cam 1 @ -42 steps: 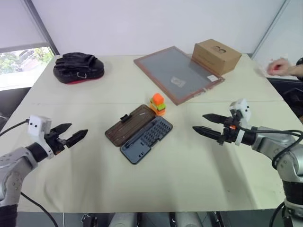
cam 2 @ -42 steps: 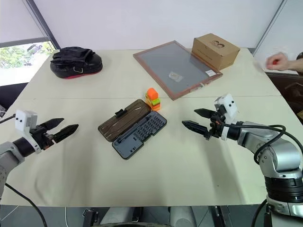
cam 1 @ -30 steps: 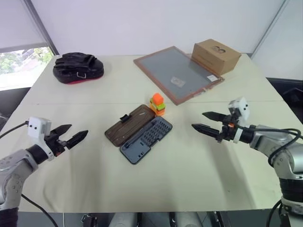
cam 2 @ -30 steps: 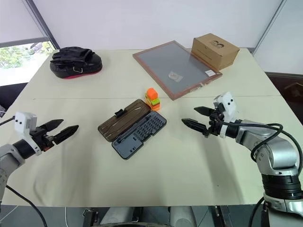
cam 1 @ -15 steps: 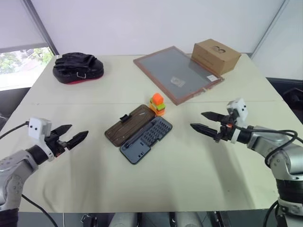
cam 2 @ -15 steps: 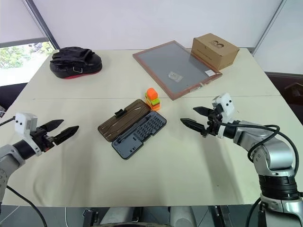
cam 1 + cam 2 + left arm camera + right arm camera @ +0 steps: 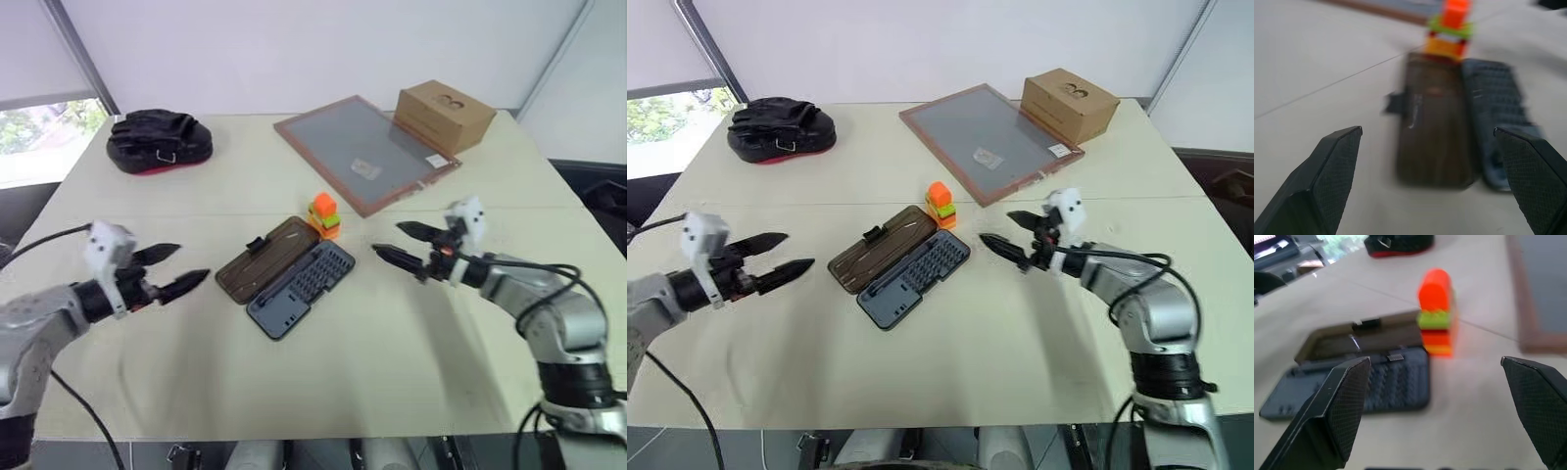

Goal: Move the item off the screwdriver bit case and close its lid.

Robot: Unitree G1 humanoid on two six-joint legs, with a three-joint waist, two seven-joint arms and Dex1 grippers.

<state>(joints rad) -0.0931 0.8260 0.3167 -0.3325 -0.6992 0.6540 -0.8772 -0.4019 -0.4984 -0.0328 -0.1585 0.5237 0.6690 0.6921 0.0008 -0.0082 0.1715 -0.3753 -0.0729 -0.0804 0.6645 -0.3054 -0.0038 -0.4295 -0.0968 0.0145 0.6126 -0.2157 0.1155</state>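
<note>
One case (image 7: 299, 272) lies open, one item (image 7: 325, 215) maybe on its lid (image 7: 269, 258). Left tool (image 7: 183, 268) at nine o'clock, right tool (image 7: 399, 246) at three, both wide open, empty.

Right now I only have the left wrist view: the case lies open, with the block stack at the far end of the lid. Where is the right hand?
Observer: The right hand hovers open on the tray side of the screwdriver bit case, pointing toward the item without touching it.
Operator: Anything beyond the stack?
Observer: A framed grey board lies apart from it, with a cardboard box at its far corner.
Operator: And my left hand?
Observer: The left hand is open, on the lid side, short of the case.
</note>
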